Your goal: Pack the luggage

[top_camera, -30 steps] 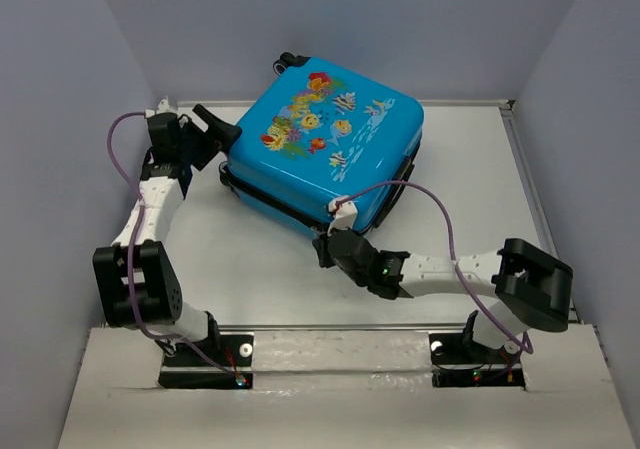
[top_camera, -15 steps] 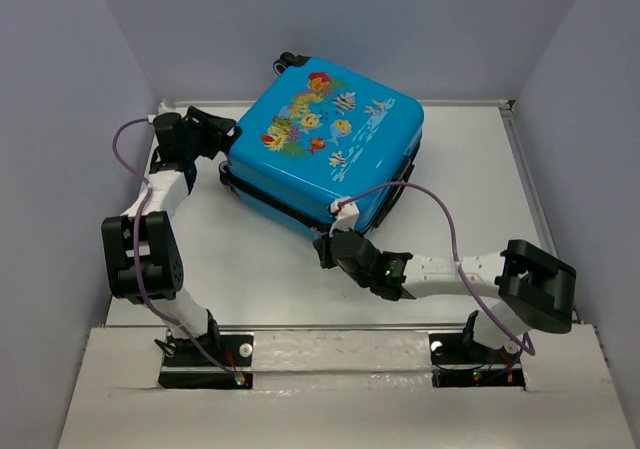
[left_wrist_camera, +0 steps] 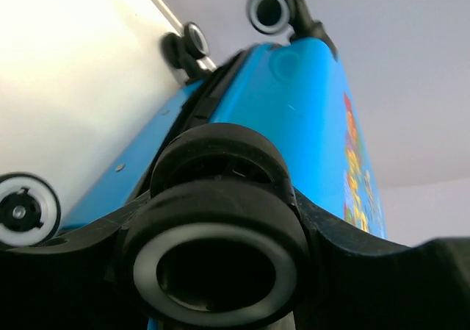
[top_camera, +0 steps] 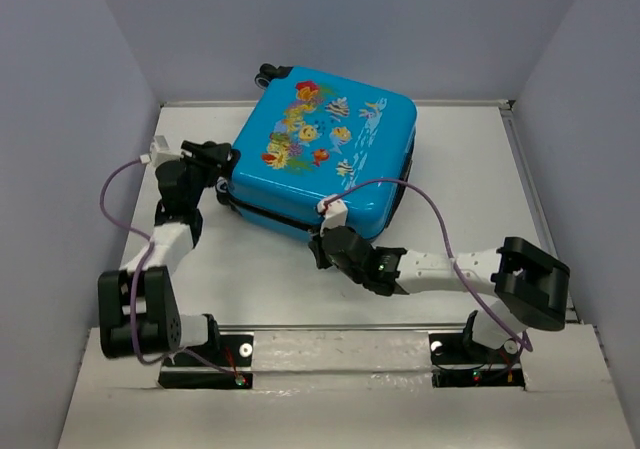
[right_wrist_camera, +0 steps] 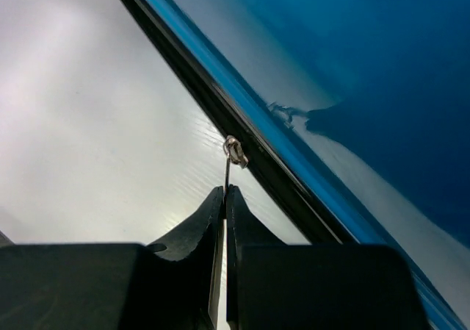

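The luggage (top_camera: pixel 325 154), bright blue with a fish print, lies closed and flat on the white table (top_camera: pixel 250 269), turned at an angle. My left gripper (top_camera: pixel 222 159) is at its left corner. In the left wrist view a black wheel (left_wrist_camera: pixel 217 249) fills the gap between the fingers, which press on both sides of it. My right gripper (top_camera: pixel 322 244) is at the front edge of the luggage. In the right wrist view its fingers (right_wrist_camera: pixel 225 192) are shut on the thin metal zipper pull (right_wrist_camera: pixel 228 170), which hangs from the black zipper band (right_wrist_camera: pixel 191 87).
Grey walls enclose the table on three sides. A raised rail (top_camera: pixel 525 189) runs along the right edge. Three other wheels (left_wrist_camera: pixel 270 10) (left_wrist_camera: pixel 192 42) (left_wrist_camera: pixel 26 209) show in the left wrist view. The right arm's purple cable (top_camera: pixel 440 219) arcs over the luggage's near corner.
The luggage has turned and shifted, its far wheels now further left. My left gripper moved from behind the left corner onto the wheel. My right gripper shifted slightly left with the zipper pull.
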